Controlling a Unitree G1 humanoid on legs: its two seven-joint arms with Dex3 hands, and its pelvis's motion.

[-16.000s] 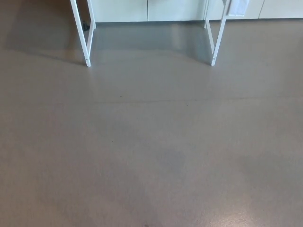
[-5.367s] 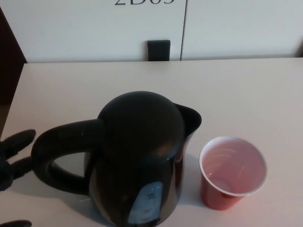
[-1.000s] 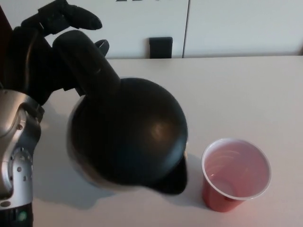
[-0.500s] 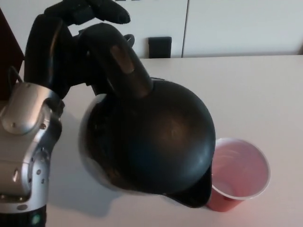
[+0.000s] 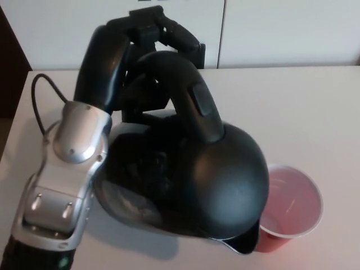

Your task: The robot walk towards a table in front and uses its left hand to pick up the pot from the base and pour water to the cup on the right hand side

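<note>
A: What is the left robot hand [image 5: 140,50] doing?

B: It is clenched around the curved handle [image 5: 185,95] of the black electric kettle [image 5: 191,180]. The thick black fingers [image 5: 174,31] wrap over the top of the handle near the far edge of the table [image 5: 292,112], and the silver forearm [image 5: 67,180] comes in from the lower left.

A: And where is the kettle itself?

B: Lifted and tipped hard toward the right, with its dome facing the camera. The spout [image 5: 239,243] points down and sits at the near left rim of the red plastic cup [image 5: 289,202], overlapping it in the head view.

A: Is the cup standing?

B: Yes, upright on the white table, just right of the kettle's body. Its pale inside shows; I cannot tell whether water is in it or falling into it.

A: Anything else around?

B: A thin black cable [image 5: 38,98] loops off the forearm on the left, and white cabinet doors [image 5: 281,28] stand behind the table. The right robot hand does not show.
</note>
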